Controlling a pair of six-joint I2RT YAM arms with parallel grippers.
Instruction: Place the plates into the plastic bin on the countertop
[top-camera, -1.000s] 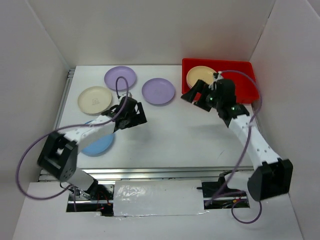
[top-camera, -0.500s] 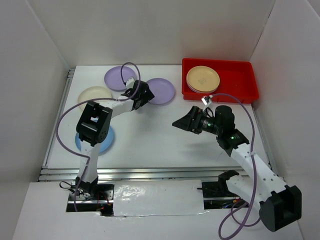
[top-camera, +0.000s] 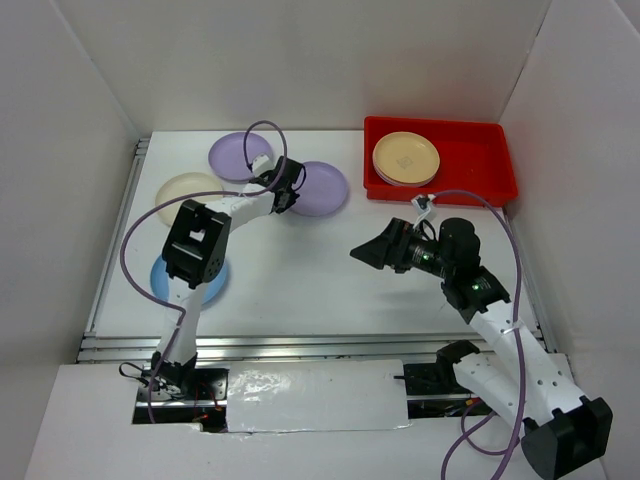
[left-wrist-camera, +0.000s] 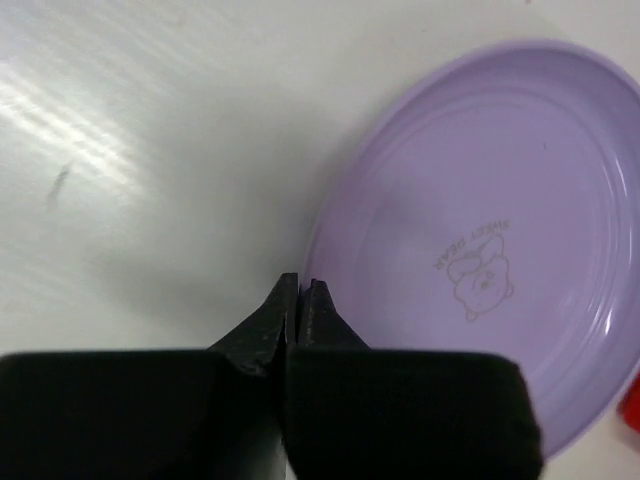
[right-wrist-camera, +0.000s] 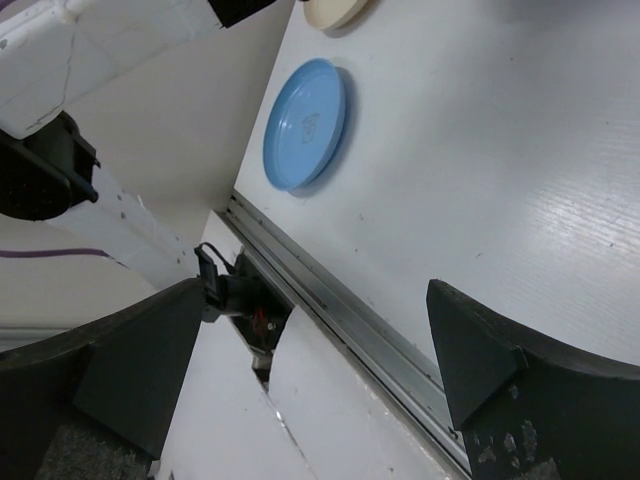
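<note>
Purple plate (left-wrist-camera: 480, 250) lay flat on the surface (left-wrist-camera: 150, 120), well left of the red bin (top-camera: 478, 162). Its rim sat right at the tips of the left gripper (left-wrist-camera: 299, 292), jaws shut on it. Right gripper (top-camera: 372, 252) hung mid-surface, jaws wide open and empty, so the left looked nearer.

faint "sweet bear" lettering, upside down, beside a small bear print on the purple plate (left-wrist-camera: 480, 200)

Robot lab test cell, white walls (top-camera: 300, 60) (plain panels), railed countertop (top-camera: 330, 260)

Plastic bin (top-camera: 476, 160) right half free; yellow plate (top-camera: 406, 157) occupies left.
</note>
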